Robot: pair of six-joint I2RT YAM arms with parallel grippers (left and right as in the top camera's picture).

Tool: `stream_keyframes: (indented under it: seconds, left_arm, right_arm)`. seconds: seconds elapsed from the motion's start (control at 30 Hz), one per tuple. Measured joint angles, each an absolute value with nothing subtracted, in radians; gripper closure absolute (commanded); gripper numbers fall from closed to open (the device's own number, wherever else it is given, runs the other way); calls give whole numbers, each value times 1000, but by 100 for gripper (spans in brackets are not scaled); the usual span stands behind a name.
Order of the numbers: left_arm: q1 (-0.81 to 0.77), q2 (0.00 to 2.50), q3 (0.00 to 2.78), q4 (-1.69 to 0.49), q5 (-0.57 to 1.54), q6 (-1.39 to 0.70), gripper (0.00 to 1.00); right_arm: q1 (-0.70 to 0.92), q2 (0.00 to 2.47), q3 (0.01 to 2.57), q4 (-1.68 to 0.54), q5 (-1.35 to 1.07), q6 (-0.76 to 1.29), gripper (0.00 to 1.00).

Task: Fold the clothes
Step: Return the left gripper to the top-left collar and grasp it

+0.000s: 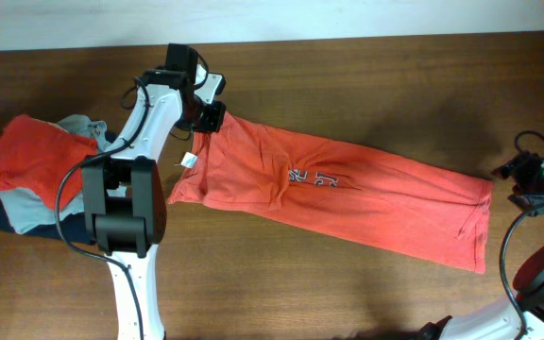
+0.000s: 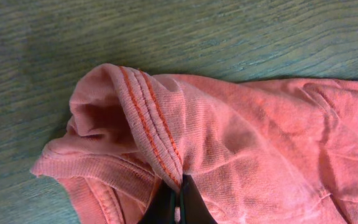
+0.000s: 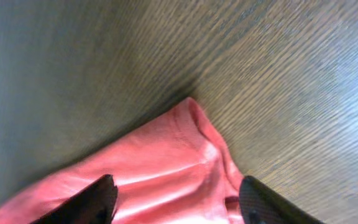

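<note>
One orange-red T-shirt (image 1: 348, 194): my left gripper (image 2: 179, 200) pinched its stitched edge, my right gripper (image 3: 176, 186) gaped over one corner; perhaps three piled garments (image 1: 26, 179).

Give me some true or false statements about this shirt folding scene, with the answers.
1. The left jaws are shut on the shirt at its collar end. True.
2. The right jaws are clamped on the shirt. False: they stand open, one on each side of the shirt's far end.
3. A pile of other clothes lies beyond the collar end. True.
4. The shirt is folded into a small square. False: it lies stretched long across the table.
5. The shirt's lettering faces down. False: it shows on top.
</note>
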State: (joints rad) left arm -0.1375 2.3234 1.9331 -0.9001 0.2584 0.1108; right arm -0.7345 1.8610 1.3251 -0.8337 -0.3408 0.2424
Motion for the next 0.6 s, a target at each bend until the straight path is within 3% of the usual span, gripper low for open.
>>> stream_keyframes:
  seconds: [0.37,0.57,0.6]
  left_arm:
    - [-98,2323,1933,-942,262,107,99]
    - [-97,2323,1933,-942,262,107,100]
    - [-97,2323,1933,-942,262,107,99]
  right_arm:
    - [-729,1862,1325,-835,-179,233,32]
    - [-729,1930,1325,-825,-187,194,33]
    - [-728,1953,1325,-813,-211,175,37]
